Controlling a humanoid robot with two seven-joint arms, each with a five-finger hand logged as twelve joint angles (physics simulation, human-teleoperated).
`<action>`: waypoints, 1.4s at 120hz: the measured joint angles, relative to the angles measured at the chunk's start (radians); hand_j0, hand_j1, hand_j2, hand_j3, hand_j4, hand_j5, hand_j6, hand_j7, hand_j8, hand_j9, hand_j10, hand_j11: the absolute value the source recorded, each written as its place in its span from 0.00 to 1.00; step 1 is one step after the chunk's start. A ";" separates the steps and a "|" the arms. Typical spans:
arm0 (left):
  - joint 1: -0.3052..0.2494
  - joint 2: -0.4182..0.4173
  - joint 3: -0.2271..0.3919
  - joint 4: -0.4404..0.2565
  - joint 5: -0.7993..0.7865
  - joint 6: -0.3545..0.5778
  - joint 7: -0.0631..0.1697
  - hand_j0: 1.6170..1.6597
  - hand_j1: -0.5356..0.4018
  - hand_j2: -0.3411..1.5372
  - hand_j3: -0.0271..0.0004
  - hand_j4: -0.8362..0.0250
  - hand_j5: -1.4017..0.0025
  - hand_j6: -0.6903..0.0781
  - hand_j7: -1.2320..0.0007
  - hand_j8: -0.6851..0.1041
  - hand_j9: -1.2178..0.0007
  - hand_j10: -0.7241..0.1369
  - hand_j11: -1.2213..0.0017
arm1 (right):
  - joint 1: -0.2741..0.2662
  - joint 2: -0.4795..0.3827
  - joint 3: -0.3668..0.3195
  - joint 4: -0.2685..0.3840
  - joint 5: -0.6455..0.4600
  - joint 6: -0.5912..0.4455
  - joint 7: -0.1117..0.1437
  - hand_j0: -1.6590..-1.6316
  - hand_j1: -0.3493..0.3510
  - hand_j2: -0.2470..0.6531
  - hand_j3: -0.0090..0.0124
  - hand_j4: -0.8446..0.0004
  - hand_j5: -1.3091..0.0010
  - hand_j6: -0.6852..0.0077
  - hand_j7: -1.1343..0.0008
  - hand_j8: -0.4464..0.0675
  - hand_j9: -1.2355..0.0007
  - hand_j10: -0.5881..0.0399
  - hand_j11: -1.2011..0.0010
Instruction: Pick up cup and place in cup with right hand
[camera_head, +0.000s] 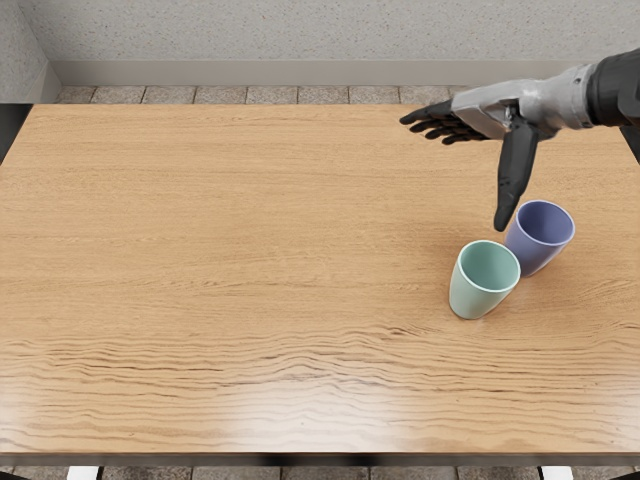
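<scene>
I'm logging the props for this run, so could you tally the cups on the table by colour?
Mint green: 1, the cup nearer the table's front edge
Purple-blue: 1, the cup behind it to the right
Total: 2 cups

The tabletop (200, 250) spans your view from left to right. Toward its right side, right of centre, you find two cups standing upright: the nearer cup (475, 298) sits to the left and in front, the farther cup (545, 255) to its right and behind. Their outlines overlap in your view; whether they touch you cannot tell. In the upper right of the frame, beyond both cups, your right hand (508, 110) lies over the tabletop. Behind the far edge you have a strip of floor (220, 95), then the wall (300, 40) along the top of the frame.
</scene>
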 joint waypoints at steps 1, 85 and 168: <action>0.000 0.000 0.000 0.000 0.000 0.000 0.000 0.96 0.93 0.18 0.98 0.96 0.99 0.88 0.99 0.85 0.99 0.83 0.99 | 0.000 -0.006 0.000 0.009 -0.005 0.000 0.000 0.04 0.00 0.27 0.42 1.00 1.00 0.99 1.00 0.86 1.00 0.93 1.00; 0.000 0.000 0.000 0.000 0.000 0.000 0.000 0.96 0.93 0.18 0.98 0.96 0.99 0.88 0.99 0.85 0.99 0.83 0.99 | -0.131 -0.077 -0.063 0.269 -0.327 -0.130 -0.023 0.04 0.18 0.25 0.42 0.87 0.89 0.83 0.88 0.65 0.89 0.76 0.89; 0.000 0.000 0.000 0.000 0.000 0.000 0.000 0.96 0.93 0.18 0.98 0.96 0.99 0.88 0.99 0.85 0.99 0.83 0.99 | -0.242 -0.061 -0.068 0.269 -0.464 -0.185 -0.028 0.04 0.38 0.23 0.42 0.73 0.78 0.66 0.74 0.42 0.76 0.57 0.76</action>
